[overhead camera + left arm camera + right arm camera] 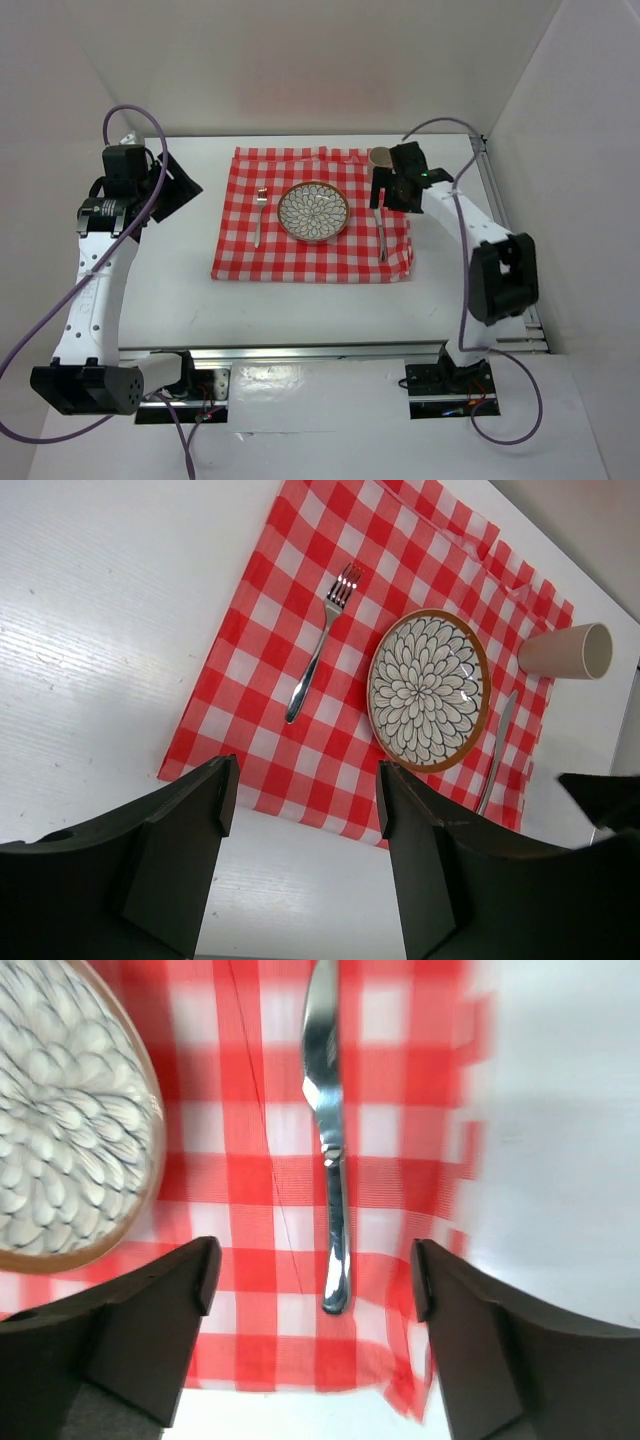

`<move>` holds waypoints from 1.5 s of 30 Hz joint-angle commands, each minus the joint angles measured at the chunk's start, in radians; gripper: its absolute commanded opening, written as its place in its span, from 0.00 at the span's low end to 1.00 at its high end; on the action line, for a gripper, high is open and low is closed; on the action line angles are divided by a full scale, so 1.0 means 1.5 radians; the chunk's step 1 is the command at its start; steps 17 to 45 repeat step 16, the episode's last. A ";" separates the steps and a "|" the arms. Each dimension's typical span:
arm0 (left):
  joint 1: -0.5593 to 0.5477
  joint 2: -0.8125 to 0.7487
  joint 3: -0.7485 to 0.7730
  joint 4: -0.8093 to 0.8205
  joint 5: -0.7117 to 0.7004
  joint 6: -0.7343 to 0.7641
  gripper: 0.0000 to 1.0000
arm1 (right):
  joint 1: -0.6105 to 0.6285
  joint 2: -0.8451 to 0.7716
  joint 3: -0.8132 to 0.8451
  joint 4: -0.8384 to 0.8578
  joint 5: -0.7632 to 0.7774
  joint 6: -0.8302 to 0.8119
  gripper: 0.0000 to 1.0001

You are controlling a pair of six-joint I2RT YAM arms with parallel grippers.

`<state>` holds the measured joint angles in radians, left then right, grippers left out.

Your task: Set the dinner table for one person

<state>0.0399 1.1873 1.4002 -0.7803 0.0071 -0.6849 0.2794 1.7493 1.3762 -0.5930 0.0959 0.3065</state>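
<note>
Landmark: the plate (pixel 313 211) sits mid-cloth (pixel 300 262); the cloth lies on the white worktop (pixel 300 310), which runs on bare well beyond the plate on every side
Laid out: fork (pixel 260 215) just left of the plate, tines to the far side; knife (pixel 380 232) just right of it, lying straight; cup (pixel 379 161) off the plate's far-right, at the cloth's corner
Step in hand: looks like the finishing touch on the knife side; the setting reads as nearly complete
Right side: the right gripper (pixel 315 1260) hangs right of the plate, directly over the knife; jaws spread wide, a finger either side of the handle end, nothing held; whether a fingertip grazes the cloth I cannot tell
Left side: the left gripper (pixel 305 775) is up off the worktop, well left of the plate, beyond the fork; jaws wide apart, nothing in them
Doing it well: rise straight up so neither finger nudges the knife or drags the cloth; keep the knife parallel to the fork; mind the cup, which is close to that arm
Risk: a sideways swing could knock the cup towards the plate
</note>
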 commanded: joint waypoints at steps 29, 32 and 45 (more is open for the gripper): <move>0.003 -0.006 -0.042 0.032 0.068 0.036 0.74 | -0.078 -0.405 -0.147 -0.145 0.178 0.127 1.00; 0.003 -0.006 -0.042 0.032 0.068 0.036 0.74 | -0.078 -0.405 -0.147 -0.145 0.178 0.127 1.00; 0.003 -0.006 -0.042 0.032 0.068 0.036 0.74 | -0.078 -0.405 -0.147 -0.145 0.178 0.127 1.00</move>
